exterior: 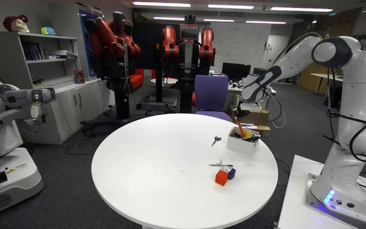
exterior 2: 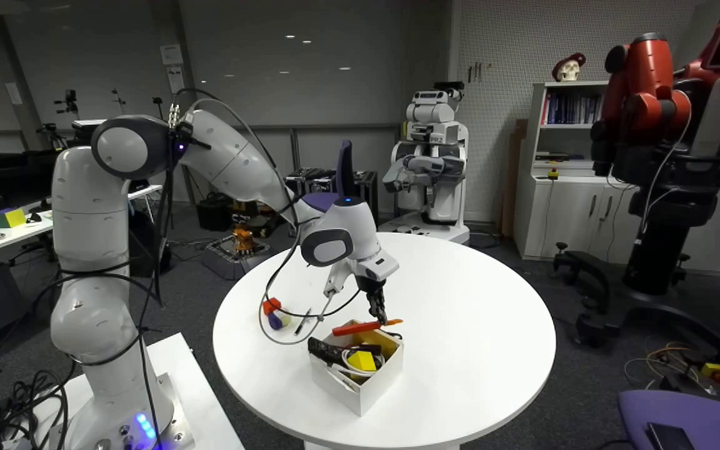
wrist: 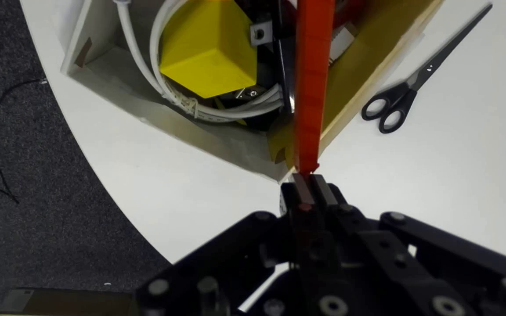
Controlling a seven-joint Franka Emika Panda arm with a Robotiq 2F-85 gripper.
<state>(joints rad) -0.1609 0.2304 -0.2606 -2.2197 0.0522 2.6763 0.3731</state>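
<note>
Okay: one round white table (exterior: pixel 157 165). One white box (exterior 2: pixel 380 390), open-topped, near its edge. Gripper (wrist: pixel 311 179) pinching one red stick (exterior 2: pixel 357 329) near its orange tip: stick long, straight, tilted over the box opening; can't tell whether its far end touches anything. In the box: one black remote-like device (exterior 2: pixel 327 352), one white cable coil (wrist: pixel 231 114). Beside the box, one pair of black-handled scissors (wrist: pixel 421 77). Back in the box, one yellow block (wrist: pixel 209 57), coil curving around it. On the table: one red cube (exterior: pixel 221 177), one dark blue block (exterior: pixel 232 173) beside it, one thin pen-like rod (exterior: pixel 220 165).
</note>
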